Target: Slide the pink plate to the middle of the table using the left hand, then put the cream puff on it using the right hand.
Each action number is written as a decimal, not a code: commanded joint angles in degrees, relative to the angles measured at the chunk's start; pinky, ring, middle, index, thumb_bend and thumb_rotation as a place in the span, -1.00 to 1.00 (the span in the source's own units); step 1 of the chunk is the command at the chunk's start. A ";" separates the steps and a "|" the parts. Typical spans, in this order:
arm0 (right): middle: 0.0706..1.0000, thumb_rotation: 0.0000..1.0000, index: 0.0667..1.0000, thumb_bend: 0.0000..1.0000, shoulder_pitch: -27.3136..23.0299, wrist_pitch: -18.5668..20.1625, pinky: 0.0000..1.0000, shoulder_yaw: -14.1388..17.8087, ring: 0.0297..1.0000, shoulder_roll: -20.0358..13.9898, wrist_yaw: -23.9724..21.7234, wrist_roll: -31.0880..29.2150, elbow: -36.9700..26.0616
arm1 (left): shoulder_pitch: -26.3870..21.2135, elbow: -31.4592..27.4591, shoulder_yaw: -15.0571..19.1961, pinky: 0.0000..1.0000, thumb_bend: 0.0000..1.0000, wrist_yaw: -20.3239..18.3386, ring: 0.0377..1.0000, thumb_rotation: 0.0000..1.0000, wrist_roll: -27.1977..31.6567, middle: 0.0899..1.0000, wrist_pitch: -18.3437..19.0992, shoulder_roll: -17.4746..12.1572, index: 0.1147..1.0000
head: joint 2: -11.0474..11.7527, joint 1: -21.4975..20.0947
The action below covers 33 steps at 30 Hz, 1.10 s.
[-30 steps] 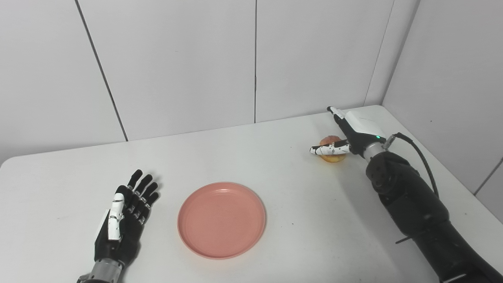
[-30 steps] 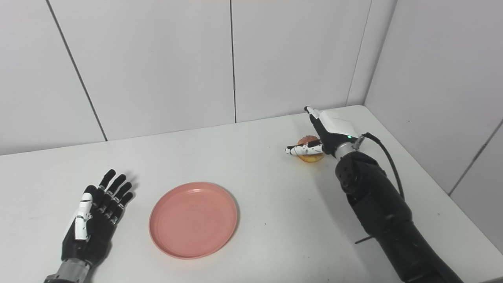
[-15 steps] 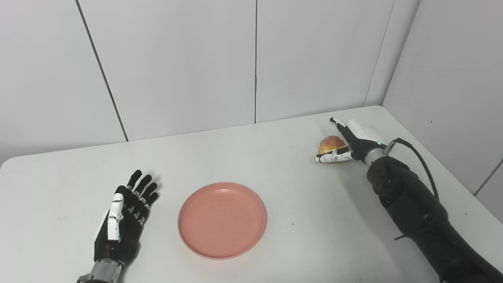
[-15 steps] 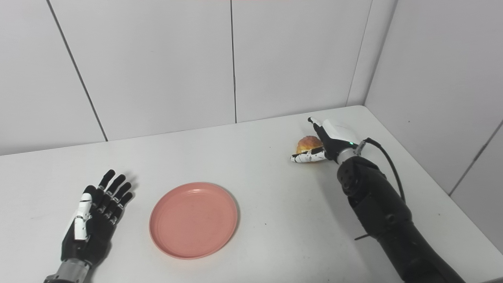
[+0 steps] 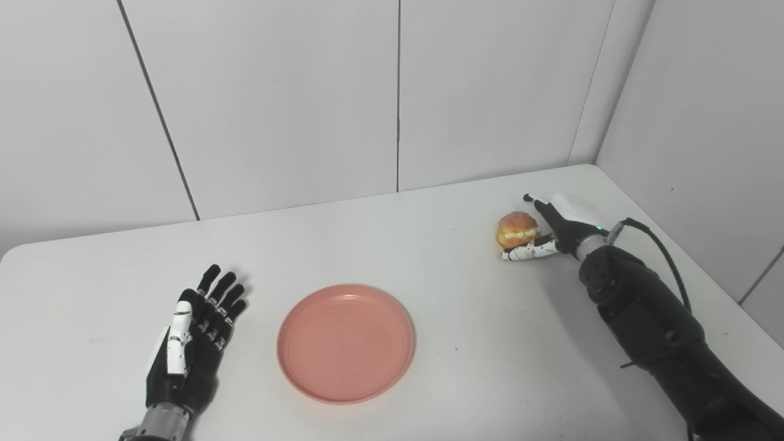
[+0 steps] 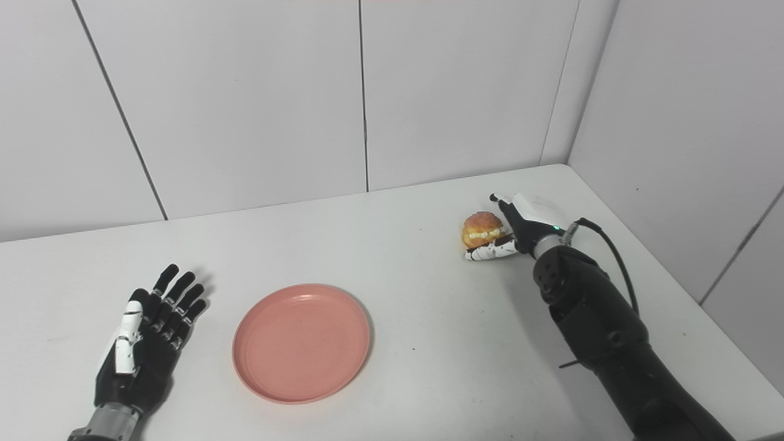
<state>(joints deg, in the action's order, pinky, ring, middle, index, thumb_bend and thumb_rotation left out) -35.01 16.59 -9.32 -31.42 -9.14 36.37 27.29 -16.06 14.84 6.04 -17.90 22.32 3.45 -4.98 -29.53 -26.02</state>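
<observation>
A white table [image 5: 367, 245] fills the lower part of the scene, set into a corner of plain white panelled walls [image 5: 275, 92]. From the bottom right edge a thick black arm [image 5: 649, 318] reaches up and back across the table toward its far right corner, with a black cable [image 5: 664, 257] looping beside the wrist. A round pink plate [image 5: 346, 343] lies flat near the middle of the table, toward the front, with nothing on it. To the left of the plate and a little apart from it, the left hand [image 5: 190, 343] rests on the table, black with a white thumb, its fingers stretched out together and pointing away, holding nothing. At the far right, well apart from the plate, the right hand [image 5: 554, 229] lies low at the table with its fingers [image 5: 534, 200] behind the cream puff [image 5: 516, 228] and its white thumb [image 5: 527, 252] along the front, so the hand cups the pastry from the right. Whether the fingers actually press on it cannot be told. The cream puff is a small golden bun with a pale line of filling, sitting on the table.
</observation>
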 commanded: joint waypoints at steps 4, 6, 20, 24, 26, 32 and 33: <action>0.53 -0.14 0.63 0.62 -3.47 -0.92 0.24 0.67 0.43 -1.43 1.75 -1.36 0.26 | 3.70 2.30 -0.08 0.97 -0.38 1.80 0.90 1.00 -0.85 0.90 4.22 -0.22 0.88 | -0.35 0.06; 0.45 -0.19 0.56 0.59 -3.80 -1.54 0.16 0.60 0.35 -1.40 1.85 -2.21 1.38 | 3.76 1.99 0.02 0.96 -0.38 2.01 0.89 1.00 -0.71 0.89 4.46 -0.09 0.88 | -0.51 0.08; 0.46 -0.11 0.54 0.53 -7.81 -3.22 0.24 -1.45 0.38 0.60 4.87 -4.72 10.68 | 3.69 2.19 -0.08 0.96 -0.38 1.67 0.89 1.00 -0.63 0.89 3.86 -0.21 0.87 | -1.21 0.31; 0.43 -0.09 0.51 0.51 -8.69 -3.77 0.21 -2.11 0.34 0.96 5.83 -5.17 13.02 | 3.65 2.12 0.00 0.96 -0.37 1.75 0.89 1.00 -0.45 0.89 4.17 -0.13 0.88 | -1.35 0.44; 0.33 -0.17 0.41 0.43 -9.35 -3.54 0.14 -2.73 0.25 1.16 6.23 -4.97 14.55 | 3.61 2.15 -0.03 0.95 -0.36 1.83 0.88 1.00 -0.57 0.88 4.19 -0.16 0.87 | -1.49 0.47; 0.15 -0.54 0.22 0.30 -10.71 -4.90 -0.01 -4.09 0.08 1.27 6.95 -5.34 17.81 | 3.61 1.98 -0.06 0.95 -0.35 1.98 0.89 1.00 -0.60 0.88 4.34 -0.05 0.87 | -1.67 0.53; 0.09 -0.63 0.07 0.16 -10.77 -5.13 -0.06 -4.23 0.02 1.22 6.93 -5.48 17.86 | 3.59 1.99 -0.09 0.96 -0.35 1.96 0.89 1.00 -0.63 0.88 4.34 -0.07 0.87 | -1.84 0.57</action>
<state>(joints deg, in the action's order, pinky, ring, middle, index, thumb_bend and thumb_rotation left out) -44.71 13.54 -13.09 -30.06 -1.58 31.41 44.86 -15.54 14.14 6.03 -17.56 22.31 3.51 -4.98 -31.29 -25.49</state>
